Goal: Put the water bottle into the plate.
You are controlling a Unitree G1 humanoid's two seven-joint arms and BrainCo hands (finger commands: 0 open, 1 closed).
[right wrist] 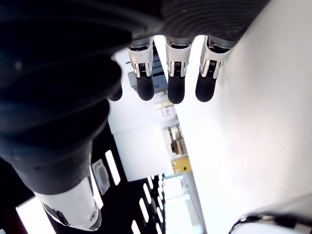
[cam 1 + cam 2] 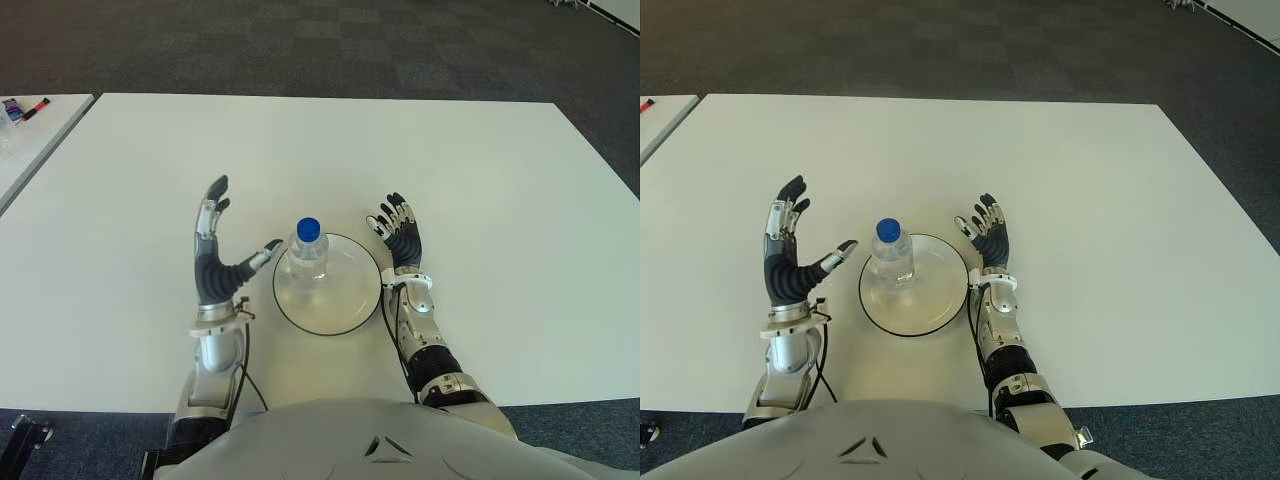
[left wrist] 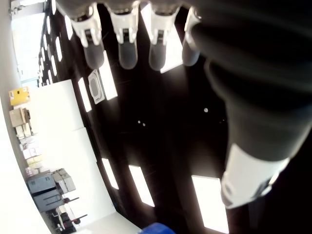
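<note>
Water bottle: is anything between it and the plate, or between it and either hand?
Nothing visible. The clear blue-capped water bottle already stands upright inside the round clear plate. The left hand and right hand, both open, flank it with only parts of the plate and bare white table between.

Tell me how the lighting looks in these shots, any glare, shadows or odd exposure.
Eye views: even, soft light; the table reads bright white, with only faint shadows around the water bottle, which stands upright in the plate, and around both open hands, left hand and right hand. Left wrist view: dark ceiling with blown-out light panels. Right wrist view: table surface overexposed, fingers in silhouette.
</note>
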